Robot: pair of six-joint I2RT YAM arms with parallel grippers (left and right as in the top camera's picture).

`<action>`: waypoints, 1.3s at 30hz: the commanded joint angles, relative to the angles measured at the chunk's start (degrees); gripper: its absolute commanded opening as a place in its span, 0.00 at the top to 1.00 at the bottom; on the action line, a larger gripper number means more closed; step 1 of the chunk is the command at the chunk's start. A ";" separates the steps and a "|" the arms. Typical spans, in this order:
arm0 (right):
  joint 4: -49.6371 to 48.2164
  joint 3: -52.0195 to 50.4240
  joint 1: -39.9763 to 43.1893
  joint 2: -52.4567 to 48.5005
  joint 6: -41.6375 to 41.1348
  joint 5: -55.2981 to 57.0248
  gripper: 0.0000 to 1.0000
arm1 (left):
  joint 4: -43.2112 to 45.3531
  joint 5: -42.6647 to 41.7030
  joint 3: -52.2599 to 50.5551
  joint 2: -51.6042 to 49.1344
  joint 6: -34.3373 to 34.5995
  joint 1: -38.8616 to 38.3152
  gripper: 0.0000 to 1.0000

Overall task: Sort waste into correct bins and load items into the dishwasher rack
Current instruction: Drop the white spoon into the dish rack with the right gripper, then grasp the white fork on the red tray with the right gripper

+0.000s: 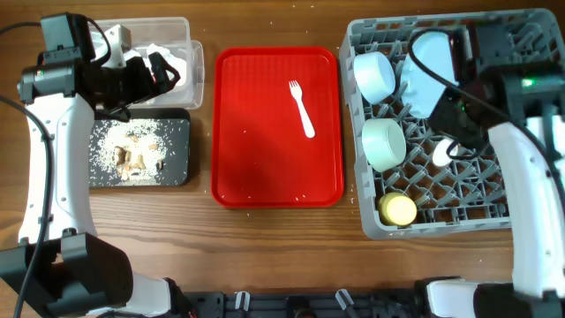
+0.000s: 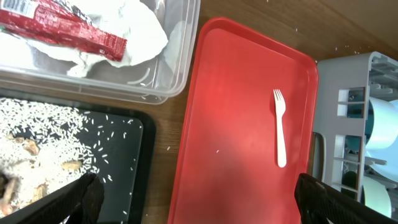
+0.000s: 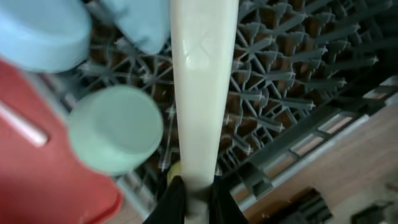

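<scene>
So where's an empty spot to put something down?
The red tray is mostly bare: its whole left half and the part below the fork. The rack's bottom row right of the yellow cup also looks free. Crowded: the rack's left side with bowls, and the filled clear tub and black tray.

2 bowls (image 1: 375, 75) (image 1: 385, 143), 2 bins (image 1: 190, 35) (image 1: 181, 172); 1 ea. of plate (image 1: 424, 66), cup (image 1: 398, 209), fork (image 1: 302, 108), spoon (image 3: 199, 81), rack (image 1: 441, 225), red tray (image 1: 265, 150), wrapper (image 2: 62, 28).
</scene>
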State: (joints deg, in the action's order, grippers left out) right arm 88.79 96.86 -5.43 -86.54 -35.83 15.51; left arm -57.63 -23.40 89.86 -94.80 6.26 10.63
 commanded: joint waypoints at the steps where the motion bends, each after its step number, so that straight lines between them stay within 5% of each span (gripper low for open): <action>1: -4.31 -11.93 2.99 -0.22 -1.38 1.62 0.96 | 0.11 0.13 0.48 0.20 -0.96 0.42 0.00; 7: -16.81 -26.67 3.15 -0.24 8.85 -0.98 0.95 | 0.11 0.13 0.48 0.20 -0.96 0.42 0.00; 11: -17.27 -27.02 3.15 -0.24 8.87 -0.98 0.56 | 0.11 0.13 0.48 0.20 -0.96 0.42 0.00; 15: -17.53 -23.78 3.15 -0.02 9.33 -2.89 0.57 | 0.11 0.13 0.48 0.20 -0.94 0.42 0.00; 19: -15.93 -8.17 2.10 1.86 17.16 -17.18 0.58 | 0.11 0.13 0.48 0.20 -0.96 0.42 0.00; 22: -23.10 -4.50 -6.62 1.51 19.10 -25.70 0.55 | 0.11 0.13 0.48 0.20 -0.94 0.42 0.00; 25: -39.26 -4.48 -20.76 -9.29 17.66 -21.88 0.47 | 0.13 0.13 0.48 0.20 -0.96 0.42 0.00; 27: -43.01 -1.81 -22.38 -18.21 17.92 -21.77 0.46 | 0.13 0.13 0.48 0.20 -0.96 0.42 0.00; 33: -34.64 26.67 -22.69 -48.22 22.38 -11.78 0.41 | 0.11 0.13 0.48 0.20 -0.96 0.42 0.00; 39: -37.35 26.67 -21.33 -55.76 24.57 -10.67 0.41 | 0.11 0.13 0.48 0.20 -0.96 0.42 0.00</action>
State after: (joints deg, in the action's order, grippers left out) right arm 51.35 122.21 -27.27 -138.17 -13.04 3.27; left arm -57.63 -23.40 89.86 -94.80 6.26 10.63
